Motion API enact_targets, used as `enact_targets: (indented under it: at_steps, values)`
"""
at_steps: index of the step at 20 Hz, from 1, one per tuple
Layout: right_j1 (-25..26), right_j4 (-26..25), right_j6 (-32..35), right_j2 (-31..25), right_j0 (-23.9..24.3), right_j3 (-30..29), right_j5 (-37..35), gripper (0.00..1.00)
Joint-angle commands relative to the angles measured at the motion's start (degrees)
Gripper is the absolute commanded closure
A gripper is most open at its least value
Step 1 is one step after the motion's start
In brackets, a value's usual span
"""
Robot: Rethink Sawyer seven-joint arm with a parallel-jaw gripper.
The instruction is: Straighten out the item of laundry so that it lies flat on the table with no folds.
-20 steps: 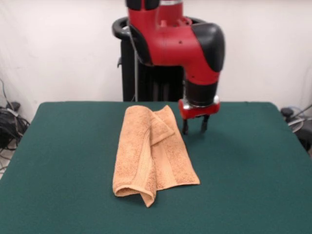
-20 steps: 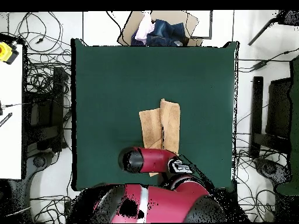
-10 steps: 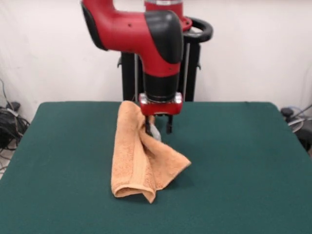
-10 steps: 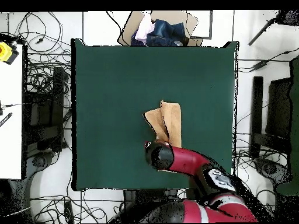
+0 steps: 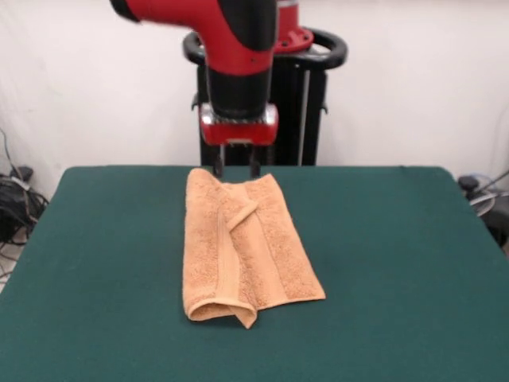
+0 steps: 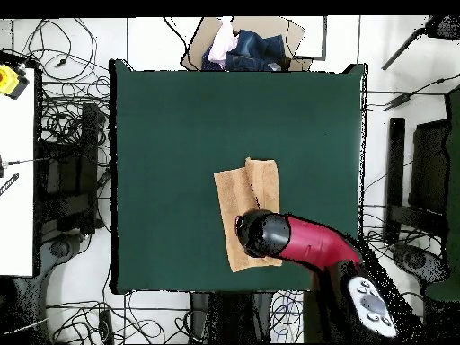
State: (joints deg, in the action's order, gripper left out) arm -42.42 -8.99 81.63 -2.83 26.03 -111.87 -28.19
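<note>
Towel: the peach terry towel point(image 5: 242, 248) lies a little left of the middle of the front view, long side running from the upper part of the frame down toward the lower edge. It is folded along its length, so several layers lie one over the other.
Towel folds: a thick rolled fold runs down its left part and ends in a curled corner at the lower end; a short diagonal ridge crosses the upper middle; the right layer lies flat and spreads wider toward the lower right corner.
Towel in overhead view: the towel point(image 6: 243, 193) is just below the middle of the frame, and its lower part is hidden under the arm.
Table: the dark green table point(image 5: 398, 263) carries the towel; much bare green surface shows on every side of it except at its far end.
Gripper: the gripper point(image 5: 235, 169) hangs at the upper centre of the front view, over the far end of the towel. Its two dark fingers point(image 5: 219, 165) stand wide apart with a gap between them, and nothing is held in this gap. The tips do not touch the cloth.
Arm: the red and black arm point(image 6: 301, 243) comes in from the lower right of the overhead view.
Surroundings: cables point(image 6: 63, 135) lie on the floor at the left of the overhead view.
</note>
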Motion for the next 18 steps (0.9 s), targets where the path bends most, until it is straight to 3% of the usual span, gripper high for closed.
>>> enact_targets:
  at_steps: [1,4,9,13,18]
  values:
    - [-10.27,-0.92,-4.42,-5.99,7.04,-1.70,-4.31,0.00]
    - [-14.35,-3.00,-11.06,-7.66,12.17,-4.46,-6.66,0.00]
    - [-14.19,-8.20,-14.36,-8.89,15.91,-2.15,-8.26,0.00]
    - [-9.09,-10.03,-12.33,-10.28,16.65,4.90,-9.50,0.00]
    - [-0.97,-12.86,-6.90,-10.52,14.50,11.08,-4.31,0.00]
